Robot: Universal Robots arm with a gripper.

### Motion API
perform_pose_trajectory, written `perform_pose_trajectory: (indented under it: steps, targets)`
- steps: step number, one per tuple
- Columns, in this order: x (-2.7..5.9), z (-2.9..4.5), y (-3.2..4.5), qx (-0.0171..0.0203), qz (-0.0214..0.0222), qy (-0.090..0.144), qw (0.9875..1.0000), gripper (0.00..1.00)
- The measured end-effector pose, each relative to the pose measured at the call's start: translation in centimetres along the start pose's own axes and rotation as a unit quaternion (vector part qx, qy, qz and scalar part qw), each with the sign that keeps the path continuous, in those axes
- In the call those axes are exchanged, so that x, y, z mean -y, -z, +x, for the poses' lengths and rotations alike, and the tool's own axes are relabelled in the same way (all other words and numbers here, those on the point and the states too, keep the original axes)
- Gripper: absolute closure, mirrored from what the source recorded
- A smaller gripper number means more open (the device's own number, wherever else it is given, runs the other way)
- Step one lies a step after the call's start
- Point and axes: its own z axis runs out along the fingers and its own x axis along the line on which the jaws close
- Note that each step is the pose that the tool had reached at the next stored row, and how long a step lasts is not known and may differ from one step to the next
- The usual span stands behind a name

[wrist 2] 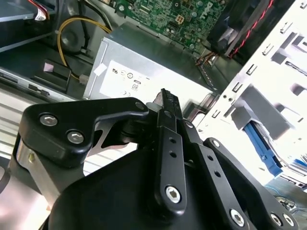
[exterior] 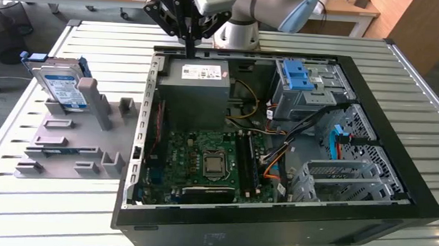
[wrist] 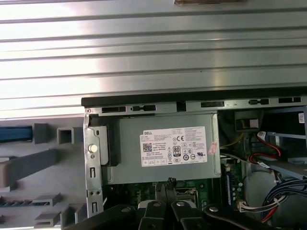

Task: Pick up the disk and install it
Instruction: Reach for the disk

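The disk (exterior: 64,85) is a silver drive with a white-and-blue label and a blue frame. It stands upright in a slot of the grey holder (exterior: 70,144) at the exterior view's left, outside the computer case. My gripper (exterior: 187,44) hangs over the far rim of the case, above the far end of the grey power-supply box (exterior: 198,91), well to the right of the disk. Both wrist views show the black fingers pressed together with nothing between them, as gripper (wrist 2: 165,93) and gripper (wrist: 169,182).
The open black computer case (exterior: 274,222) lies on the slatted metal table (exterior: 23,203). Inside are a green motherboard (exterior: 210,161), a grey cage with a blue latch (exterior: 303,76), a metal bay (exterior: 336,175) at the near right, and loose cables (exterior: 278,142).
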Motion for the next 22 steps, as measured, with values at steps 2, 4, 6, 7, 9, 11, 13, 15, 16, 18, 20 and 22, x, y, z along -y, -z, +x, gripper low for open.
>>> perform_pose_trajectory:
  steps: [2,4,6,7,9,11,13,15,16,18,20,22]
  targets:
    - [-0.01,0.28,-0.02,0.0,0.0,0.0,1.0,0.89]
    - [-0.03,0.69,-0.02,-0.0001,0.0001,0.0,1.0,0.89]
    - [-0.08,1.07,-0.05,0.0,0.0,0.0,1.0,0.89]
    - [-0.1,1.25,-0.06,-0.0001,0.0,0.0,1.0,0.89]
    - [-0.14,1.62,-0.07,-0.0001,0.0001,0.0,1.0,0.89]
    - [-0.15,2.0,-0.11,-0.0001,0.0001,0.0,1.0,0.89]
    - [-0.16,2.37,-0.14,-0.0001,0.0001,0.0,1.0,0.89]
    - [-0.18,2.7,-0.17,-0.0002,0.0,0.0,1.0,0.89]
    - [-0.2,2.83,-0.19,-0.0004,0.0,0.0,1.0,0.89]
    - [-0.23,3.12,-0.21,-0.0008,0.0001,0.0,1.0,0.89]
    - [-0.26,3.44,-0.24,-0.0012,0.0002,0.0,1.0,0.89]
    - [-0.29,3.74,-0.27,-0.0015,0.0002,0.0,1.0,0.89]
